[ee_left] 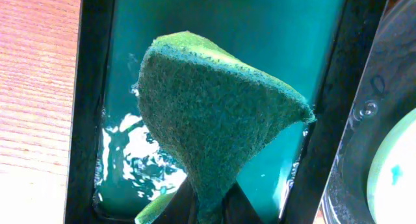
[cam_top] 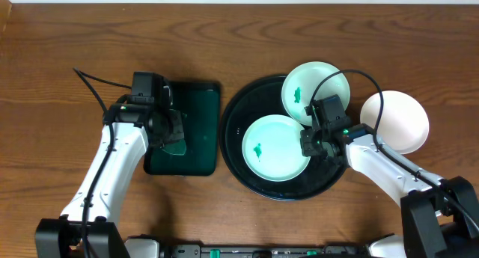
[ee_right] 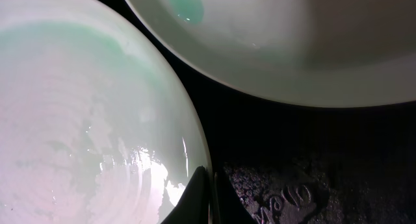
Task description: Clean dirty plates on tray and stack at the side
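Wood-grain table point(cam_top: 60, 34) under both arms. On my screen the black tray point(cam_top: 232, 149) holds two: front plate point(cam_top: 275, 147) and rear plate point(cam_top: 303, 86), each smeared green; the third plate point(cam_top: 397, 122) sits outside, right of it. Leftward, the green tray point(cam_top: 198, 101) holds shallow water point(ee_left: 130, 165). My left gripper point(ee_left: 208, 201) pinches a sponge point(ee_left: 208, 120) over it. My right gripper point(ee_right: 209, 198) is pressed together at the front plate's rim; I can't tell whether the rim is caught, and its fingers are mostly cut off
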`<action>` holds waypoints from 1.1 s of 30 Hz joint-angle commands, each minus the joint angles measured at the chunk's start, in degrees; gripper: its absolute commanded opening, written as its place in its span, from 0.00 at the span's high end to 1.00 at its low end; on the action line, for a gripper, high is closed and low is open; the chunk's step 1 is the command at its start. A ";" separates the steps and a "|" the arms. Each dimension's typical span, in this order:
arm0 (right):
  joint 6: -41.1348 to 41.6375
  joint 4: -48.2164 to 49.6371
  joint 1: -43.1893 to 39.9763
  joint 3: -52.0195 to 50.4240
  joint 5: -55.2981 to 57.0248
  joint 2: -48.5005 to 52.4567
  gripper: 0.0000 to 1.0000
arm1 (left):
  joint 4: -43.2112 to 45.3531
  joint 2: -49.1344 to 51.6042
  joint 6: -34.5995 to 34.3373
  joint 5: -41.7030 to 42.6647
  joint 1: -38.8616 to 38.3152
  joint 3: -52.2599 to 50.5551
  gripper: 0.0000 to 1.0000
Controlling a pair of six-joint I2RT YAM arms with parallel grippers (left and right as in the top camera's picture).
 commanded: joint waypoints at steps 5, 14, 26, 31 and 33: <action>0.07 -0.02 0.57 0.31 -0.07 0.44 0.99 | 0.07 -0.39 -0.50 -0.72 -0.07 -0.22 0.93; 0.04 -0.28 0.57 0.31 -1.73 0.44 0.99 | 0.09 -0.39 -0.48 -0.72 -0.07 -0.22 0.93; 0.09 -1.99 0.57 0.31 -2.01 0.44 0.99 | 0.11 -0.39 -0.50 -0.72 -0.07 -0.22 0.93; 0.07 -2.01 0.57 0.31 -2.01 0.44 0.99 | 0.11 -0.39 -0.50 -0.72 -0.07 -0.22 0.93; 0.04 -1.99 0.57 0.31 -2.03 0.44 0.99 | 0.11 -0.39 -0.50 -0.72 -0.07 -0.22 0.93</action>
